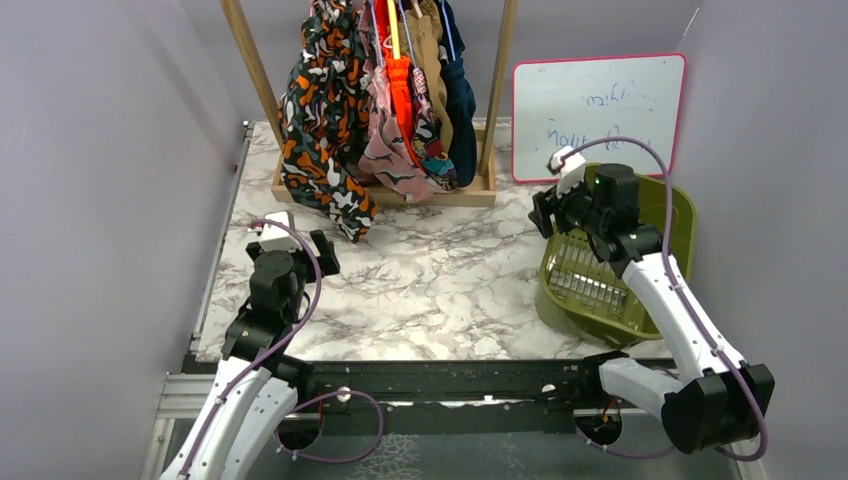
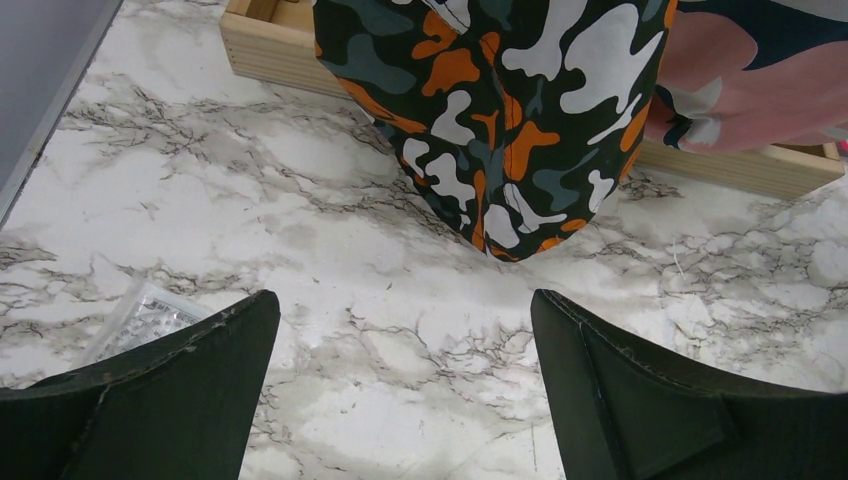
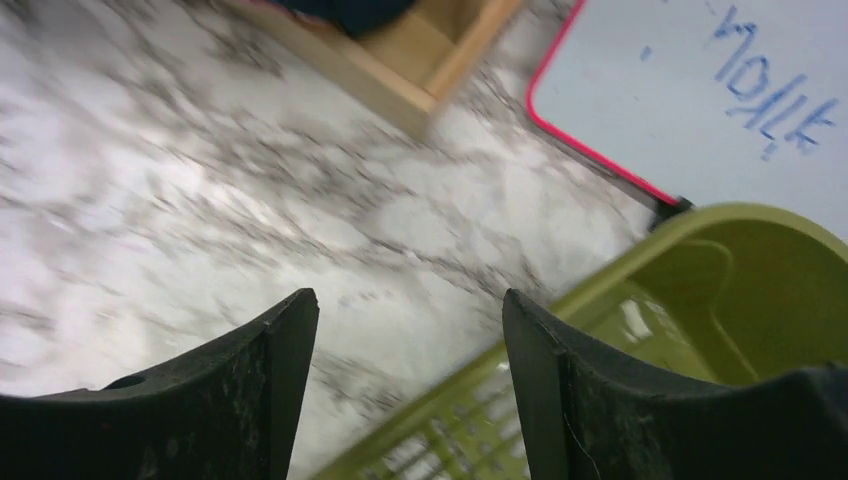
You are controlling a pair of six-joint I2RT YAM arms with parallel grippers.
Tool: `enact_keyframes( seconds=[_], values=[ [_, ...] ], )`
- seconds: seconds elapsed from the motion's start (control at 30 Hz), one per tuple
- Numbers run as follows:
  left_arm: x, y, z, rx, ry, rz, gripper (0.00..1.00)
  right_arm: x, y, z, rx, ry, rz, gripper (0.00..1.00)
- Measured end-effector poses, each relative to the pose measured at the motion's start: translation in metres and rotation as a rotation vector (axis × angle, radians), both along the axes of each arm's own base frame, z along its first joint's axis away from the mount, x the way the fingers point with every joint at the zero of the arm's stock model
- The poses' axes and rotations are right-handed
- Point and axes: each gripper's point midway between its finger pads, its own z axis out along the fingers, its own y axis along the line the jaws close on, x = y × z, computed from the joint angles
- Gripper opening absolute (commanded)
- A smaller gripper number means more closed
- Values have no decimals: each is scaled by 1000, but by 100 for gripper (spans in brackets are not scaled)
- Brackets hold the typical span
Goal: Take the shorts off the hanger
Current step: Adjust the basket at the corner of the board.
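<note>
Several pairs of shorts hang bunched on hangers (image 1: pixel 393 28) from a wooden rack (image 1: pixel 497 80) at the back. The blotch print shorts (image 1: pixel 322 130) (image 2: pixel 510 110) reach lowest, down to the marble top. To the right of them hang pink print shorts (image 1: pixel 385 150) (image 2: pixel 760 90), orange shorts (image 1: pixel 401 85), tan shorts (image 1: pixel 430 50) and navy shorts (image 1: pixel 460 100). My left gripper (image 1: pixel 300 240) (image 2: pixel 405 310) is open just in front of the blotch print hem, holding nothing. My right gripper (image 1: pixel 545 212) (image 3: pixel 410 305) is open and empty over the far-left rim of the basket.
A green slatted basket (image 1: pixel 620 300) (image 3: pixel 700 270) stands at the right. A red-framed whiteboard (image 1: pixel 600 115) (image 3: pixel 700 90) leans behind it. The rack's wooden base frame (image 1: pixel 400 195) (image 2: pixel 270 50) lies on the marble table (image 1: pixel 440 280). A clear plastic packet (image 2: pixel 140 320) lies by my left finger.
</note>
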Motion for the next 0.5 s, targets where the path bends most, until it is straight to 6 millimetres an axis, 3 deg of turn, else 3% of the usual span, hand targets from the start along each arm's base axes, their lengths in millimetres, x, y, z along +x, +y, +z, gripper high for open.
enact_keyframes(
  seconds=[0.1, 0.23, 0.37, 0.5],
  values=[
    [0, 0, 0, 0, 0, 0, 99, -2, 24, 29, 176, 3, 21, 70],
    [0, 0, 0, 1, 0, 2, 99, -27, 69, 38, 363, 105, 96, 70],
    [0, 0, -1, 2, 3, 3, 99, -74, 120, 21, 453, 271, 181, 71],
    [1, 0, -3, 5, 13, 3, 99, -118, 144, -9, 432, 435, 174, 78]
  ],
)
